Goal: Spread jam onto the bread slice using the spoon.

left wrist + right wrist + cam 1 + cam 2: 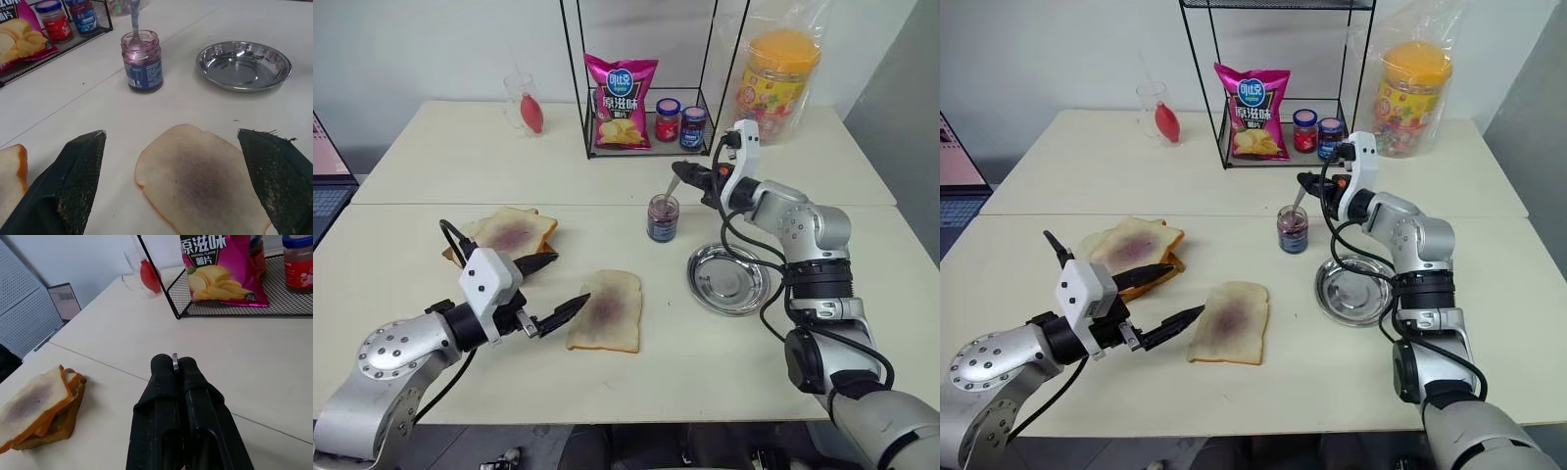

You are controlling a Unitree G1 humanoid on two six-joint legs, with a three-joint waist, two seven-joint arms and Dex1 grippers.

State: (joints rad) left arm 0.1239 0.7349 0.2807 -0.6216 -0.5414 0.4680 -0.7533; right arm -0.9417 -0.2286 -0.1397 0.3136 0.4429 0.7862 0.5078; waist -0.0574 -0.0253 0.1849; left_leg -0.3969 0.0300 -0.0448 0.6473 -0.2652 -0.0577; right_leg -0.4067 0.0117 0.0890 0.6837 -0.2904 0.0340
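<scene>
The right gripper (690,177) pinches the spoon (672,186), its bowl down in the jam (662,218) jar. The left gripper (1157,297), fingers spread, waits beside the bread slice (607,310), near the jar. Faint smear there; most spreading probably remains.

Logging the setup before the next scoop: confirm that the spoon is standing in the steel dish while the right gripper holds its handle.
Not quite. The spoon stands in the open jam jar, not in the steel dish, which lies apart from it. The left wrist view shows this plainly. The rest holds: the right gripper is shut on the spoon's handle.
</scene>
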